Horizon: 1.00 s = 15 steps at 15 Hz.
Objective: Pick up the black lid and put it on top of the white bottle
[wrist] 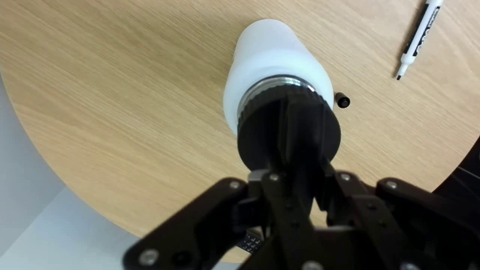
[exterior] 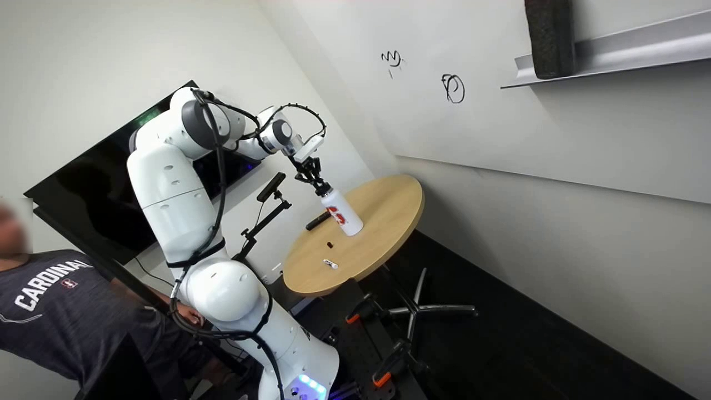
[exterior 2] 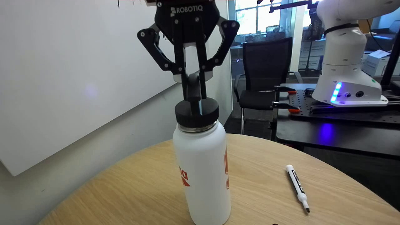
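The white bottle (exterior: 342,214) with red markings stands upright on the round wooden table (exterior: 389,216). It also shows in an exterior view (exterior 2: 203,162) and in the wrist view (wrist: 270,48). The black lid (exterior 2: 211,112) sits at the bottle's mouth, with a strip of the metal neck showing under it. In the wrist view the lid (wrist: 258,138) covers the mouth. My gripper (exterior 2: 194,89) is above the lid, its fingers closed on both sides of the lid's upright loop handle. In the wrist view the gripper (wrist: 294,176) hides part of the lid. I cannot tell whether the lid is fully seated.
A white marker (exterior 2: 298,187) lies uncapped on the table. A small black pen cap (wrist: 342,100) lies near the bottle. A long black object (exterior: 318,221) lies behind the bottle. A whiteboard wall (exterior 2: 78,78) stands close to the table.
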{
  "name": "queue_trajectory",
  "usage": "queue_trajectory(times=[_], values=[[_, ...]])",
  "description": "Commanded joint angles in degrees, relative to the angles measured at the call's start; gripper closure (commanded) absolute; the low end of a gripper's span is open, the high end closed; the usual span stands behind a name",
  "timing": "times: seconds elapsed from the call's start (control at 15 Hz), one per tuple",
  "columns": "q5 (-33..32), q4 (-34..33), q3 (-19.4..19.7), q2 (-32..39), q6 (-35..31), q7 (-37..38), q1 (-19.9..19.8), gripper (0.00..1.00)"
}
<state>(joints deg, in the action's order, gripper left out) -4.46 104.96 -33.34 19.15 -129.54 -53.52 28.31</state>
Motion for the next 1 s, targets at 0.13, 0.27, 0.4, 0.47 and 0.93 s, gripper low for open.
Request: queue_trajectory(times=[0.13,0.27,0.4,0.47,0.93], values=[[-1.0,0.1,0.7,-1.4,1.7,2.1,0.6,0.3],[-1.1,0.1,0.7,-1.9,1.9,2.8,0.7,0.14],[-1.1,0.1,0.6,-2.7,2.4,3.7,0.8,0.01],[-1.0,0.1,0.4,-3.4,2.8,4.2,0.9,0.0],[0.5,0.6,-1.0,-10.1,6.3,7.4,0.8,0.0]])
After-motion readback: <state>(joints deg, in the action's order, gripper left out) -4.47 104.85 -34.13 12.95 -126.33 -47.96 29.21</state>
